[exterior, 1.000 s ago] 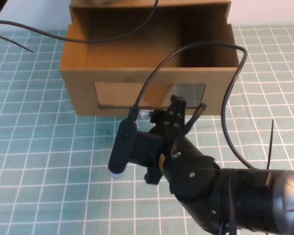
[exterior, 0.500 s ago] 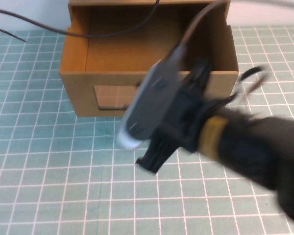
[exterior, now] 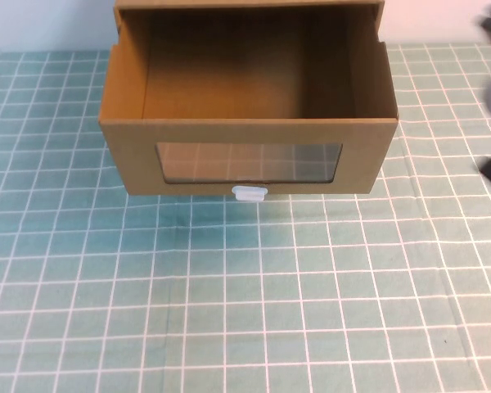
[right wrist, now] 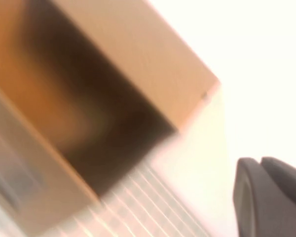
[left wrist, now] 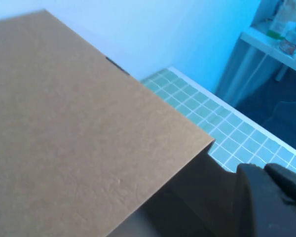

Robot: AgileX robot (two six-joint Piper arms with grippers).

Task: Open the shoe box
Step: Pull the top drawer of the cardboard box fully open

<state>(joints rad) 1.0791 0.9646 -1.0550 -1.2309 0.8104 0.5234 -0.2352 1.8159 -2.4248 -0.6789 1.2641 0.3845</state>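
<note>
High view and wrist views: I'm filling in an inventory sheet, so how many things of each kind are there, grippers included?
Cardboard shoe box, open: 1
White pull tab on its front: 1
Checked green tablecloth: 1
Grippers: 2, left gripper near the box's top, right gripper shut, off to the box's right
Total: 5

Matt cardboard shoe box (exterior: 131, 155), glossy clear window (exterior: 250, 162), smooth checked table cover (exterior: 229, 295)

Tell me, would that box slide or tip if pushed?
Probably slides: the shoe box sits wide and flat on the checked cloth. Likely light, being empty. Left gripper is close beside it; right gripper, shut, is off to its right.
</note>
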